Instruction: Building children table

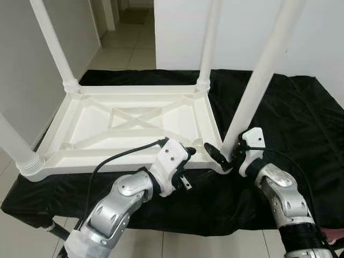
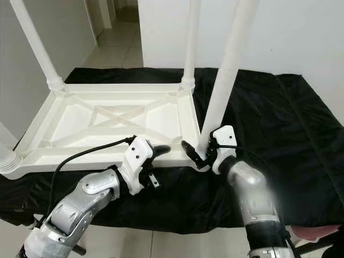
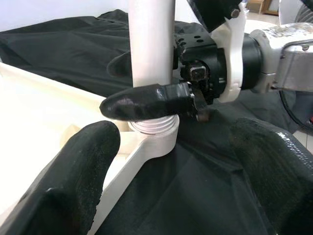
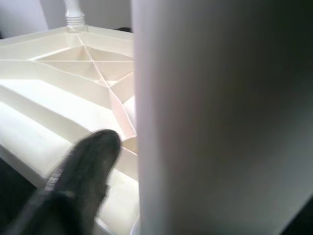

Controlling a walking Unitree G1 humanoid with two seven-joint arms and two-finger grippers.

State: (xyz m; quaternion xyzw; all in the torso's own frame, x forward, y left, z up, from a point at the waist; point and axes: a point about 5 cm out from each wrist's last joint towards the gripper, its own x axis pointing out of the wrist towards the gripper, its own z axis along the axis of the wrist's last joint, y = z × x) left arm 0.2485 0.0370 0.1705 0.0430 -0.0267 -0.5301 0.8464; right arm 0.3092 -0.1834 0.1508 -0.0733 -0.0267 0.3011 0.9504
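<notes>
Tabletop [image 1: 134,123], inverted, is shown lying on a black cloth [image 1: 301,123] with its legs upright. Left of the near-right leg [image 1: 252,91], the left gripper [image 1: 188,156] is held beside the corner socket, jaws wide and empty. At that leg's base, the right gripper [image 1: 228,156] is clamped round it, the leg's long axis standing vertical; the right forearm is raised from below.

We see the head views evenly and brightly lit, sharp across the white table frame [image 1: 134,126], while the black cloth [image 1: 290,118] soaks up light and shows only faint sheen on its folds. In the right wrist view the near leg [image 4: 220,117] is a pale, soft blur. In the left wrist view the near black fingers [image 3: 68,186] are out of focus.
</notes>
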